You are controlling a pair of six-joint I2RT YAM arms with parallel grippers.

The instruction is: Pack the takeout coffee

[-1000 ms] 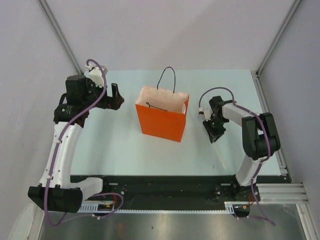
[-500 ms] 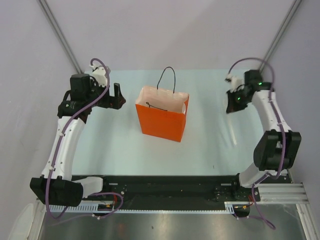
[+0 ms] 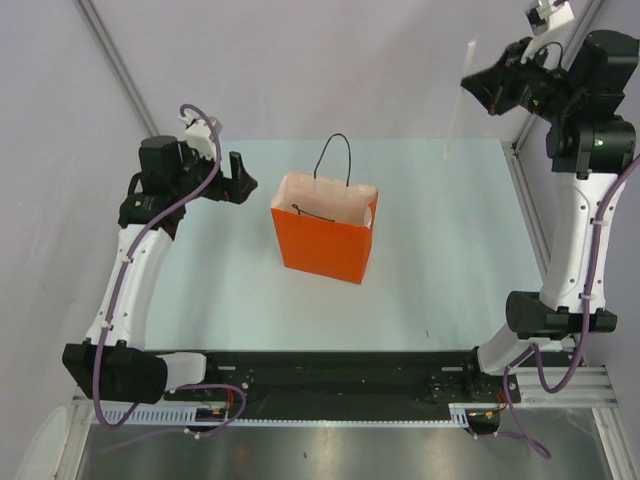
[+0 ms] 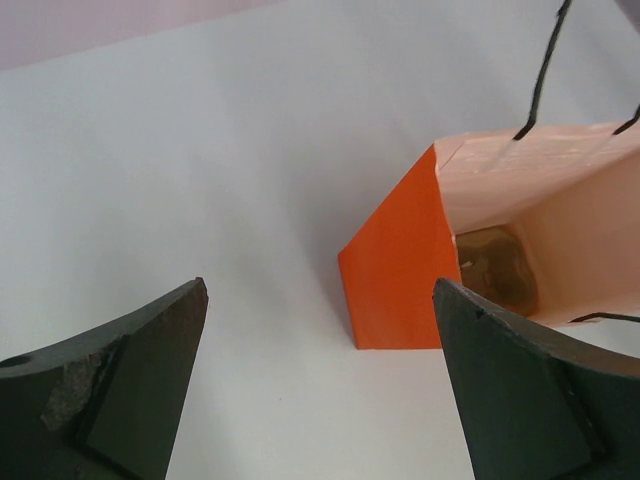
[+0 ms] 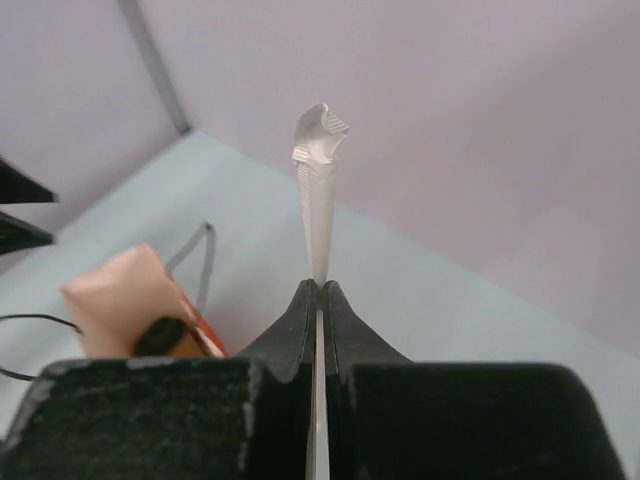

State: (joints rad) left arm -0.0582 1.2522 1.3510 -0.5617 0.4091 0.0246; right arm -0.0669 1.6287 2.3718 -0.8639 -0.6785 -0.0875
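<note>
The right tool (image 3: 470,87), raised high in the upper right, is clenched on a white paper-wrapped straw (image 3: 458,100). The left tool (image 3: 238,177) gapes, released, left of the orange paper bag (image 3: 322,245) standing mid-desk (image 3: 450,270). A tan shape, apparently the coffee cup (image 4: 495,268), sits at the bag's bottom.

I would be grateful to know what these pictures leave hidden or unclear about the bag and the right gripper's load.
1. The orange bag contents: top view, its walls hide the inside; left wrist view shows only a shadowed tan shape, unidentifiable.
2. The thin white stick in the right gripper: top view, too thin to identify; right wrist view, the fingers hide its lower end.
</note>
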